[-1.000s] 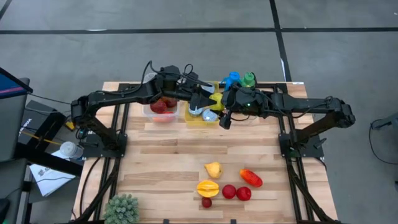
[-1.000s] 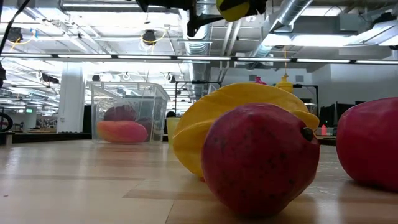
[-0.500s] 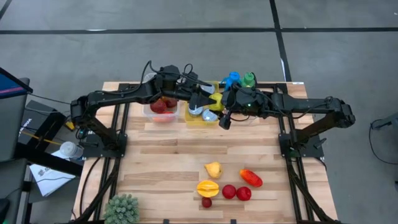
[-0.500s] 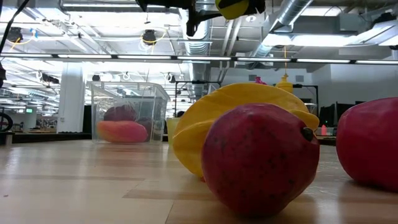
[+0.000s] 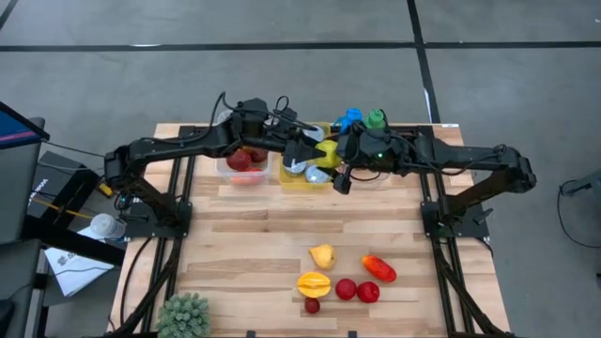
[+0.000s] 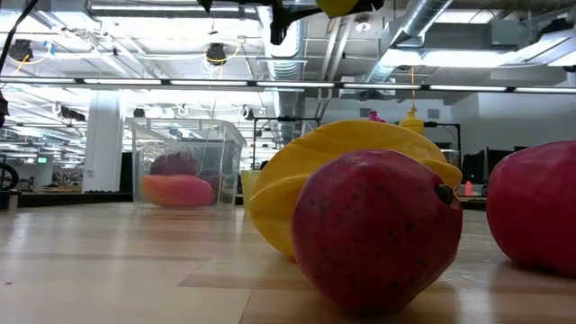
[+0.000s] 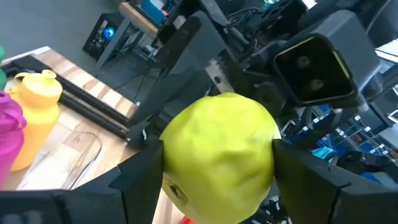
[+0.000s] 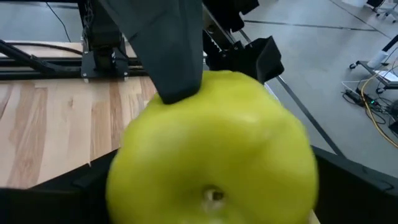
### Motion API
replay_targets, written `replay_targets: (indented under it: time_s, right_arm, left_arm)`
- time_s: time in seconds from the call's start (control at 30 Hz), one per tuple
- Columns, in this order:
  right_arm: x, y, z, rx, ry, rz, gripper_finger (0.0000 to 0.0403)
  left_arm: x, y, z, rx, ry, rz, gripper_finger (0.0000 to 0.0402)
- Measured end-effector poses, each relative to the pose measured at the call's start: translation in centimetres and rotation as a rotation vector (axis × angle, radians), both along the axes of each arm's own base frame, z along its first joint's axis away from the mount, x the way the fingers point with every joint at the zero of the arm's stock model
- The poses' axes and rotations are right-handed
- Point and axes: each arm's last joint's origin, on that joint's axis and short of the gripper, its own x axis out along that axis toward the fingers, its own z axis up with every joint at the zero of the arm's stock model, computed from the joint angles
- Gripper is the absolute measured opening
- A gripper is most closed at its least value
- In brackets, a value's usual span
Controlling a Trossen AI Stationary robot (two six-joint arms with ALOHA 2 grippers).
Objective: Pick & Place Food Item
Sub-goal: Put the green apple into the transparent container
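A yellow-green apple (image 7: 217,149) hangs high over the far boxes, between my two grippers (image 5: 326,150). My left gripper (image 7: 217,171) reaches in level from the left and is shut on it. My right gripper (image 8: 211,199) faces it from the right, open, with a finger on either side of the apple (image 8: 211,143); whether they touch it I cannot tell. In the low view the apple (image 6: 340,5) shows at the top edge. My left gripper pinches the apple by two opposite sides (image 7: 173,163) between its two fingers (image 7: 140,177). The fingers come level from the table's left. The apple is lifted clear, high above the table.
A clear box (image 5: 246,161) with red fruit and a yellow tray (image 5: 299,176) stand at the far middle, below the grippers. Blue and green bottles (image 5: 362,118) stand behind. A starfruit (image 5: 314,282) and red fruits (image 5: 377,268) lie near the front; a plant (image 5: 183,315) is front left.
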Motion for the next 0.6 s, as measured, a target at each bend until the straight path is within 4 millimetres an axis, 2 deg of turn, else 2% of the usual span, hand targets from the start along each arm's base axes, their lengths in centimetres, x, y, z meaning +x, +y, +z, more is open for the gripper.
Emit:
replay_targets:
  time_s: [0.17, 0.33, 0.4, 0.5, 0.6]
  right_arm:
    - [-0.6, 0.0, 1.0, -0.003, 0.035, -0.012, 0.0392]
    - [-1.5, -0.2, 1.6, -0.029, 0.108, -0.066, 0.0391]
    - [-1.8, -0.2, 1.8, -0.038, 0.132, -0.093, 0.0391]
    - [-2.3, -0.2, 2.1, -0.032, 0.161, -0.114, 0.0391]
    - [-2.6, -0.2, 2.1, -0.014, 0.185, -0.125, 0.0391]
  left_arm:
    - [-0.7, 1.1, 0.2, 0.002, 0.006, 0.034, 0.0258]
    - [-2.1, 2.4, 1.0, 0.017, 0.001, 0.082, 0.0259]
    - [-3.4, 2.9, 1.4, 0.063, 0.034, 0.102, 0.0259]
    - [-6.3, 3.7, 1.8, 0.156, 0.152, 0.153, 0.0259]
    - [-9.5, 4.3, 1.8, 0.248, 0.333, 0.320, 0.0259]
